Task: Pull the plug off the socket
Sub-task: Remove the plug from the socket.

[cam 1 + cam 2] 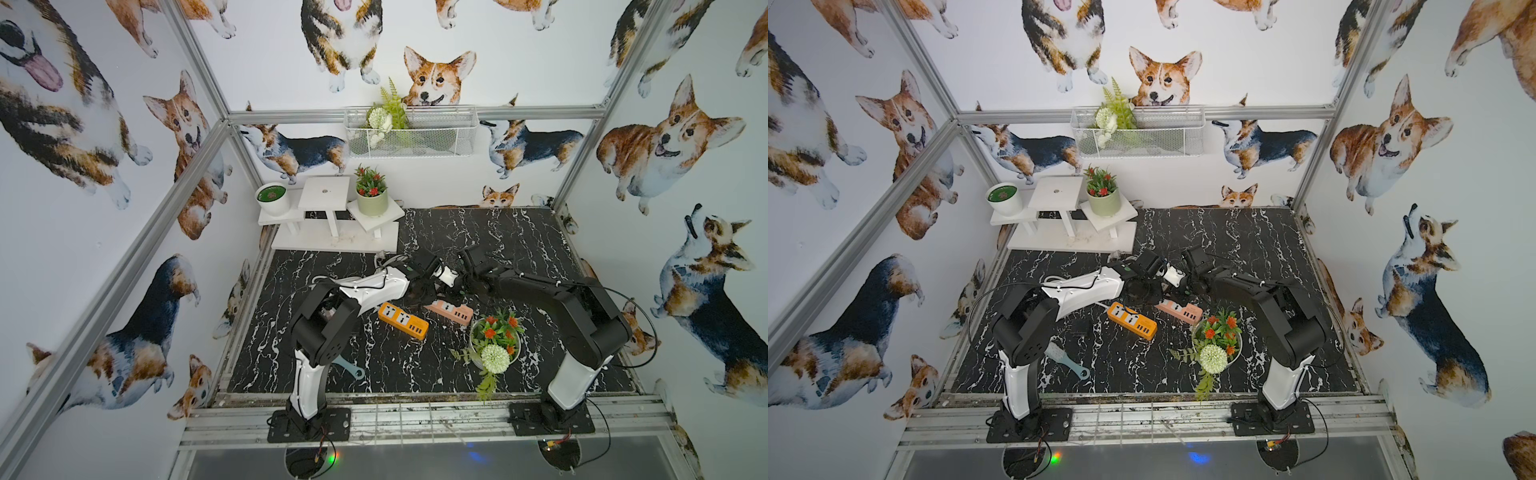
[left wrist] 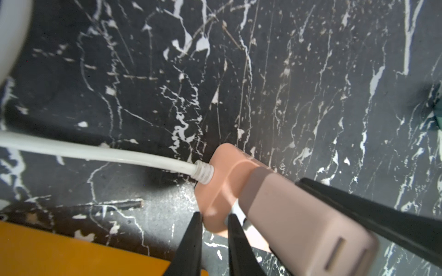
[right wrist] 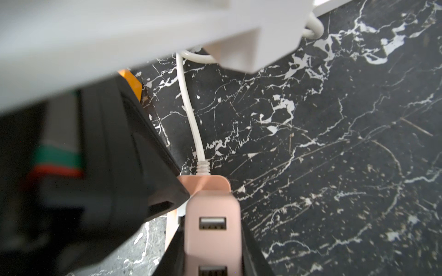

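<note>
A salmon-pink socket strip (image 2: 227, 172) lies on the black marble table with a white cord (image 2: 95, 150) leaving its end. My left gripper (image 2: 214, 215) is shut on that end's edge. A paler pink plug block (image 2: 299, 219) with USB ports sits on the socket (image 3: 205, 182). My right gripper (image 3: 211, 222) is shut on the plug (image 3: 212, 205), one black finger on each side. A thin pale gap shows between plug and socket. In both top views the two grippers meet over the left end of the socket (image 1: 451, 311) (image 1: 1181, 311) and hide the plug.
An orange power strip (image 1: 402, 320) lies just left of the socket. A bowl of flowers (image 1: 494, 340) stands close on its near right. A blue brush (image 1: 351, 368) lies by the left arm's base. A white stand with pots (image 1: 332, 220) occupies the back left.
</note>
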Controlling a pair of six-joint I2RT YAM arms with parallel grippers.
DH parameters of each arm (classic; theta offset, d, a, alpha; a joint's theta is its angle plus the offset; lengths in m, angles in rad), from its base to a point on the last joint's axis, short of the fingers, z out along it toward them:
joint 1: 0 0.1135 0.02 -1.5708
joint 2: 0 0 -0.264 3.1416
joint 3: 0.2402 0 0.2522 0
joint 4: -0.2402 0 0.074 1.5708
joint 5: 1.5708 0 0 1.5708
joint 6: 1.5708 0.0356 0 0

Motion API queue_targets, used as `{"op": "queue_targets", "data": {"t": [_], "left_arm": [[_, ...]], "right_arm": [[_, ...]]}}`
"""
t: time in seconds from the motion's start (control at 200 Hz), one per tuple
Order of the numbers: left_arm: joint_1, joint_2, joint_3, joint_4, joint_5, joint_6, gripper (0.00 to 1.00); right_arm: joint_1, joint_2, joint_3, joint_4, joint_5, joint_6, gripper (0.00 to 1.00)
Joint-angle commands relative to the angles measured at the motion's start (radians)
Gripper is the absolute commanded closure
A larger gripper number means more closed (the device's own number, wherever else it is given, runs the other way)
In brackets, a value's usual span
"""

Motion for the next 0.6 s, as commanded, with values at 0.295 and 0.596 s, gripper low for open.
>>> {"op": "queue_targets", "data": {"t": [0.295,0.596], "left_arm": [[0.003,0.046,-0.018,-0.202,-0.053,0.008,0.79],[0.002,0.041,-0.02,-0.195,-0.057,0.003,0.79]], "right_arm": [[0.0,-0.034,0.013,0.051,-0.107,0.075,1.0],[-0.024,-0.067,0.006,0.077,-0.084,0.123,1.0]]}}
